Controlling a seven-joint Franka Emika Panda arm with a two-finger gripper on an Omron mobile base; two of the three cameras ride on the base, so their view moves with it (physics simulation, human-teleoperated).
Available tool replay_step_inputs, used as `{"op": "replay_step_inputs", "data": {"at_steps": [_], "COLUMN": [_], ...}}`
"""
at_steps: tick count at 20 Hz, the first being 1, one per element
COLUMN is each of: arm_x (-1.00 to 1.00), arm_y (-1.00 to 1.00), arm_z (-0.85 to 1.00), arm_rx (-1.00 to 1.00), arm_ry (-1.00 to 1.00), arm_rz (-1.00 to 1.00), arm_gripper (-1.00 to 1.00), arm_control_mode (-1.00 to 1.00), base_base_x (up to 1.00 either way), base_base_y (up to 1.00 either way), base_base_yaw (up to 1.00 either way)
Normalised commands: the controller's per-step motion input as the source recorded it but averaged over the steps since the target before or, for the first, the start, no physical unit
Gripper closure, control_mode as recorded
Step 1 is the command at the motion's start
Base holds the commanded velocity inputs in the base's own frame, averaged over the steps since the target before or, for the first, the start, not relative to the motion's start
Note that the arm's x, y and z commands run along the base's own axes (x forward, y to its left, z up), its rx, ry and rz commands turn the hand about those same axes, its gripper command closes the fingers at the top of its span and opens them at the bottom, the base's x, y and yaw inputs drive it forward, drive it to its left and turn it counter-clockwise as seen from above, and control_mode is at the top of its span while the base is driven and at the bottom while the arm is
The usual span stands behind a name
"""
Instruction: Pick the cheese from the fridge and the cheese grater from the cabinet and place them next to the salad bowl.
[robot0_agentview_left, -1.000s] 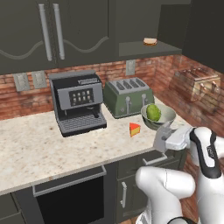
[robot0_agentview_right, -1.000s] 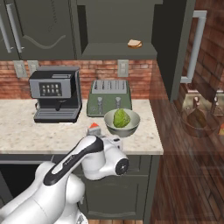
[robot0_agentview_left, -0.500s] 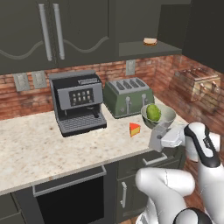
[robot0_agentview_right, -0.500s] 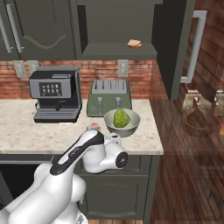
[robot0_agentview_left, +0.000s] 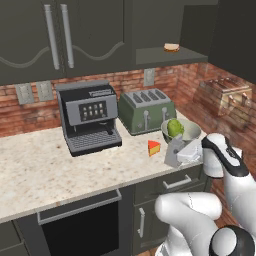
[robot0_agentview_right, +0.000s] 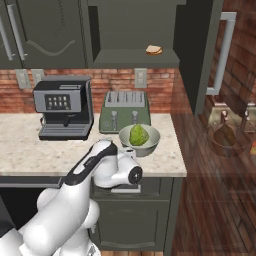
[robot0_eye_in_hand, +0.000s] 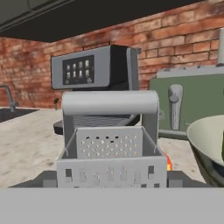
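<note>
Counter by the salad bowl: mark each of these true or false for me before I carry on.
1. The cheese lies on the counter to the left of the salad bowl. True.
2. The cheese grater is inside the cabinet. False: it is held upright over the counter's front edge, by the bowl, in the gripper.
3. The bowl is empty. False: a green lettuce ball sits in it.
4. The toaster stands behind the bowl, against the brick wall. True.
5. The cabinet doors are wide open. False: both doors are shut.
</note>
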Motion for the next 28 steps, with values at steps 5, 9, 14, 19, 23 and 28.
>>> {"op": "replay_step_inputs", "data": {"at_steps": [5, 9, 14, 19, 23, 28], "arm_x": [0.01, 0.0, -0.01, -0.23, -0.57, -0.41], "arm_y": [0.49, 0.5, 0.63, 0.88, 1.0, 1.0], "arm_z": [-0.61, -0.65, -0.58, -0.66, -0.76, -0.47], "arm_rx": [0.0, 0.0, 0.0, 0.0, 0.0, 0.0], "arm_ry": [0.0, 0.0, -0.12, -0.12, -0.05, 0.0], "arm_rz": [-0.2, -0.27, -0.29, -0.28, -0.24, -0.2], "arm_gripper": [1.0, 1.0, 1.0, 1.0, 1.0, 1.0], "arm_control_mode": [-1.0, -1.0, -1.0, -1.0, -1.0, -1.0], "base_base_x": [0.0, 0.0, 0.0, 0.0, 0.0, 0.0], "base_base_y": [0.0, 0.0, 0.0, 0.0, 0.0, 0.0], "base_base_yaw": [0.0, 0.0, 0.0, 0.0, 0.0, 0.0]}}
